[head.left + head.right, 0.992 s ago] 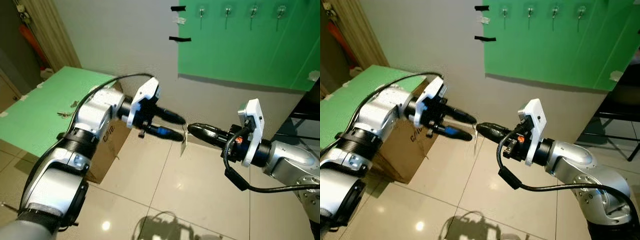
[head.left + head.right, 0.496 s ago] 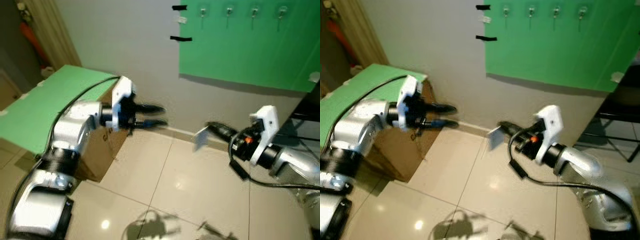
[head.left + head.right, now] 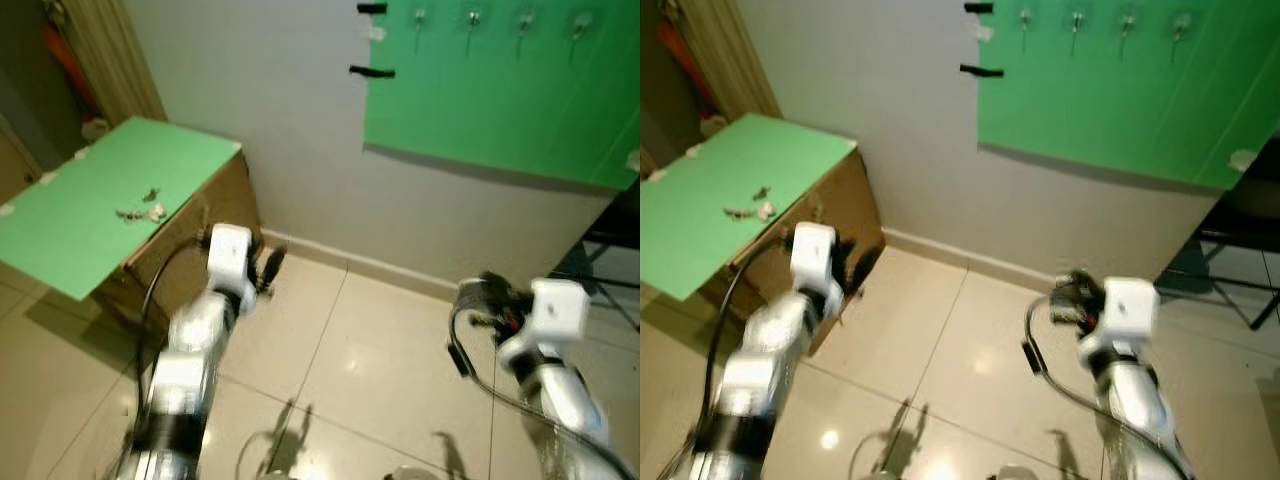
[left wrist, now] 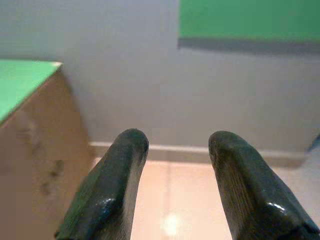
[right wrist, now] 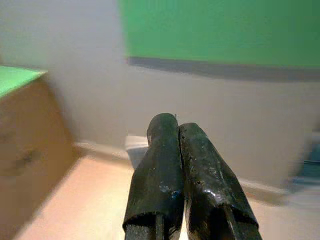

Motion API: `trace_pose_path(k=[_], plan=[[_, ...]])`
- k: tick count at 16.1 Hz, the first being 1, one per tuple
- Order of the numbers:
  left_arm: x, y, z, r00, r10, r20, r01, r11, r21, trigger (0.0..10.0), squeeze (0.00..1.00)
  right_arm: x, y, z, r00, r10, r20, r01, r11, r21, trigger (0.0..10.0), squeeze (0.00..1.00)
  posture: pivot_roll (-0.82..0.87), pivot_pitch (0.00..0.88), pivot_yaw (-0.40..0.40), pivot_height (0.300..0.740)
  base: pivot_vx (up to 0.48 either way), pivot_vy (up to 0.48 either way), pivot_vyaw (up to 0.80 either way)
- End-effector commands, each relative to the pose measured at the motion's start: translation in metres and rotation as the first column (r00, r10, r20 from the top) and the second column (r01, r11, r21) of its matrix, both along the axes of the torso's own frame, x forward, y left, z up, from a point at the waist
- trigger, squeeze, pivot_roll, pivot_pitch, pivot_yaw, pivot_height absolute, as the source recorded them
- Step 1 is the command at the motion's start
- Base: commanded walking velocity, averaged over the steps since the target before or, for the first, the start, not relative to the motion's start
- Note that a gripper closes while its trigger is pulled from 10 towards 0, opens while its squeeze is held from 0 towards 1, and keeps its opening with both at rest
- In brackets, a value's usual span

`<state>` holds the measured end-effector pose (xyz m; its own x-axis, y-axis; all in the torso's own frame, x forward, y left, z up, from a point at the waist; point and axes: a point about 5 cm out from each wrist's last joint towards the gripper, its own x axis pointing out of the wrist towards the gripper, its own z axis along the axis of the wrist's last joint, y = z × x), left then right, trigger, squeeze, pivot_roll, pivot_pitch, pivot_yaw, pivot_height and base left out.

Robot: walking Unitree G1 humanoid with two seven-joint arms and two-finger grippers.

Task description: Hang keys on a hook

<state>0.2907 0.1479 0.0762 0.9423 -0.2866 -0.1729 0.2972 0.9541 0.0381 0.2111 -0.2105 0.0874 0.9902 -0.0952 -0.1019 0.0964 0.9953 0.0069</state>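
Observation:
A small bunch of keys (image 3: 135, 211) lies on the green tabletop (image 3: 80, 180) at the left. Several hooks (image 3: 473, 17) run along the top of the green wall panel (image 3: 480, 100). My left gripper (image 3: 272, 262) hangs low beside the table's right side, blurred. In the left wrist view that gripper (image 4: 177, 142) is open with nothing between its fingers. My right gripper (image 3: 487, 283) is low at the right, far below the hooks. Seen from the right wrist, it (image 5: 178, 125) is shut, and a pale flat tag (image 5: 136, 150) sticks out beside the fingertips.
A brown cardboard box (image 3: 215, 215) stands under the green tabletop. Black tape marks (image 3: 372, 72) are on the grey wall. A dark chair (image 3: 615, 240) sits at the right edge. Glossy tiled floor (image 3: 350, 360) lies between the arms.
Both arms have dropped from reaching out together in front to low at either side. The grippers have drawn apart. The left arm is out of the way, so the tabletop and keys show more.

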Motion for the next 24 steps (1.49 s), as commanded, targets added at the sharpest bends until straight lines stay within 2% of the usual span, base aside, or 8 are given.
trace_pose_path(k=[1,3,7,8,14,19,21,24], plan=[[-0.002,-0.004,0.008,0.998,-0.01,0.064,0.007,0.999,0.051,10.0,0.0,-0.006,-0.006,-0.004,0.997,-0.07,0.02,0.071,0.997,-0.015,0.0,0.0,-0.2,0.0,0.084,0.74,0.0,0.0,0.0],[-0.002,-0.012,0.007,1.0,0.012,0.008,-0.011,0.999,-0.043,10.0,0.0,-0.008,-0.003,-0.003,0.994,-0.09,0.056,0.093,0.994,-0.054,0.0,0.0,-0.2,0.0,0.081,0.74,0.0,0.0,0.0],[0.013,-0.035,0.027,0.994,-0.049,0.098,0.059,0.993,-0.1,10.0,0.0,0.007,0.008,0.002,0.99,-0.053,0.13,0.062,0.996,-0.065,0.0,0.0,-0.21,0.0,0.079,0.74,0.0,0.186,0.0],[0.015,-0.039,0.029,0.992,-0.068,0.111,0.076,0.995,-0.068,10.0,0.0,0.009,0.011,0.001,0.99,-0.035,0.139,0.045,0.996,-0.072,0.0,0.0,-0.22,0.0,0.084,0.74,0.0,0.435,0.0],[0.027,-0.051,0.035,0.987,-0.122,0.105,0.129,0.99,-0.063,10.0,0.0,0.026,0.025,-0.002,0.991,0.018,0.133,-0.011,0.998,-0.054,0.0,0.0,-0.23,0.0,0.103,0.74,0.0,0.429,-0.36],[0.034,-0.052,0.036,0.986,-0.129,0.104,0.135,0.99,-0.051,10.0,0.0,0.029,0.037,-0.006,0.989,0.083,0.12,-0.077,0.995,-0.058,0.0,0.0,-0.23,0.0,0.103,0.74,0.349,0.323,0.0],[0.038,-0.052,0.035,0.988,-0.109,0.11,0.11,0.994,-0.004,10.0,0.0,0.031,0.037,-0.007,0.988,0.1,0.119,-0.094,0.994,-0.059,0.0,0.0,-0.23,0.0,0.099,0.74,0.193,0.142,0.0],[0.038,-0.056,0.039,0.979,-0.145,0.145,0.146,0.989,-0.001,10.0,0.0,0.03,0.037,-0.007,0.985,0.126,0.118,-0.119,0.991,-0.064,0.0,0.0,-0.23,0.0,0.098,0.74,0.144,0.0,0.0]])
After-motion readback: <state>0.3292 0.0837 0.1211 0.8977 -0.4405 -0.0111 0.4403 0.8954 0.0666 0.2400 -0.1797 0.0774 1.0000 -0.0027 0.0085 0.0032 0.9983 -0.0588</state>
